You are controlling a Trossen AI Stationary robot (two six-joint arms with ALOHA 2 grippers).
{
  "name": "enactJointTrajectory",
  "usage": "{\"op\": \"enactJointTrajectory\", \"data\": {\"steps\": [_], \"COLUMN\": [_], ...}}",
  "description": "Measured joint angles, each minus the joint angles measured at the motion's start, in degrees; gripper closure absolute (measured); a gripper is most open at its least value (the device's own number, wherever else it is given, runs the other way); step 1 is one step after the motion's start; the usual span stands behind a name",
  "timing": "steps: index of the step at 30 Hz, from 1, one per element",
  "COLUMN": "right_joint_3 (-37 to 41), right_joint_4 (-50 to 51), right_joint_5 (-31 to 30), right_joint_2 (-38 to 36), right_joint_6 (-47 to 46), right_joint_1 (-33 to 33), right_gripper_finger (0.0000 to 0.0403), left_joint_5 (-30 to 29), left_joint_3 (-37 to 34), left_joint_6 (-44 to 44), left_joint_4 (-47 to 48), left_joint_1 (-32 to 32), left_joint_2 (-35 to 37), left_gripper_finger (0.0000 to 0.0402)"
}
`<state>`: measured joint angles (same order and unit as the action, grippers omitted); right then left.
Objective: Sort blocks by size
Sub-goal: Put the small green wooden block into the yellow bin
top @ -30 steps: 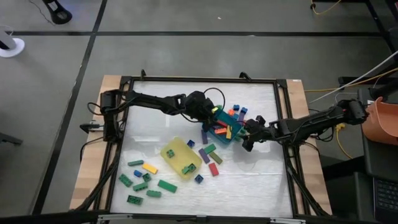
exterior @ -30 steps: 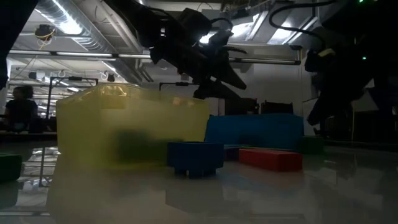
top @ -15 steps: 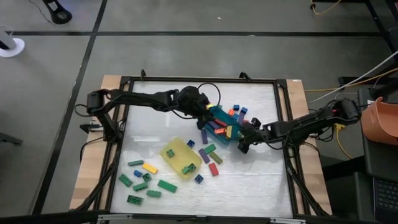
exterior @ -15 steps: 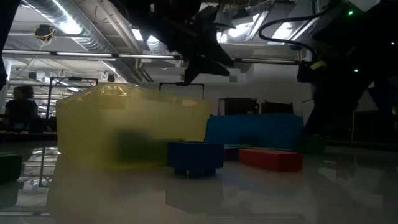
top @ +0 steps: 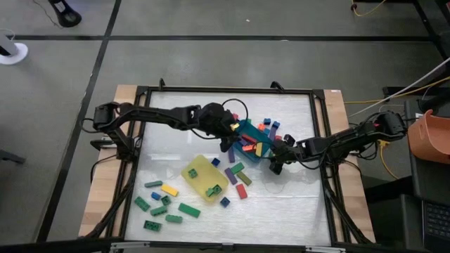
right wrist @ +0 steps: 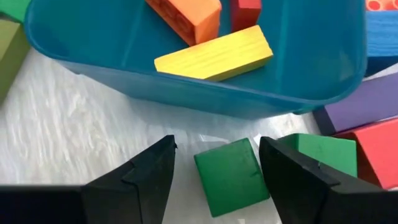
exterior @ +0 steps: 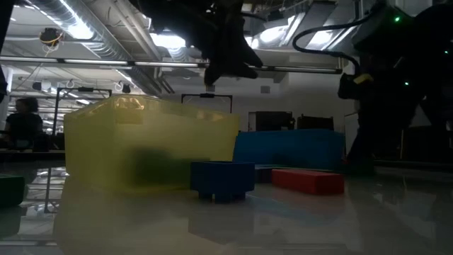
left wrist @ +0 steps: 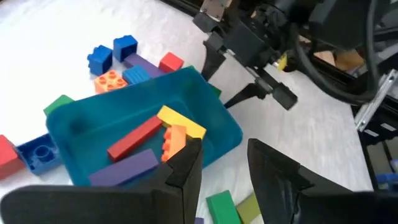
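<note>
The teal tray (top: 247, 129) sits mid-table holding long blocks: red (left wrist: 134, 138), yellow (left wrist: 181, 121), orange (left wrist: 174, 142) and purple (left wrist: 124, 168). My left gripper (left wrist: 224, 152) hovers open over the tray's left side, with nothing between its fingers. My right gripper (right wrist: 217, 149) is low at the tray's near right side, open, its fingers standing either side of a green cube (right wrist: 230, 175) that rests on the table. The yellow tray (top: 200, 172) lies nearer the front, with small green blocks (top: 213, 190) in it.
Loose blocks lie beyond the teal tray (top: 267, 126), between the two trays (top: 238, 174), and in a green-and-yellow cluster at the front left (top: 165, 207). A blue cube (exterior: 221, 179) and a red bar (exterior: 308, 180) lie near the low camera. A black frame (top: 320, 140) rims the table.
My left gripper has risen from just over the teal tray and drawn back toward the table's left. My right gripper has sunk a little toward the table beside the tray. The blocks and trays have stayed where they were.
</note>
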<state>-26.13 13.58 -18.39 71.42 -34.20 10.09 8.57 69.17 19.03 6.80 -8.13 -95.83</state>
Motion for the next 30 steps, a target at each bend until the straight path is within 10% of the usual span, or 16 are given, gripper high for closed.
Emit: {"op": "enactJointTrajectory", "data": {"steps": [30], "right_joint_3": [-6.1], "right_joint_4": [12.9], "right_joint_5": [0.0], "right_joint_2": [-0.1], "right_joint_6": [7.7], "right_joint_1": [0.0], "right_gripper_finger": [0.0171], "left_joint_5": [-8.3], "left_joint_3": [0.0], "left_joint_6": [-3.0], "left_joint_4": [4.0], "left_joint_1": [7.3], "left_joint_2": [3.5], "left_gripper_finger": [0.0286]}}
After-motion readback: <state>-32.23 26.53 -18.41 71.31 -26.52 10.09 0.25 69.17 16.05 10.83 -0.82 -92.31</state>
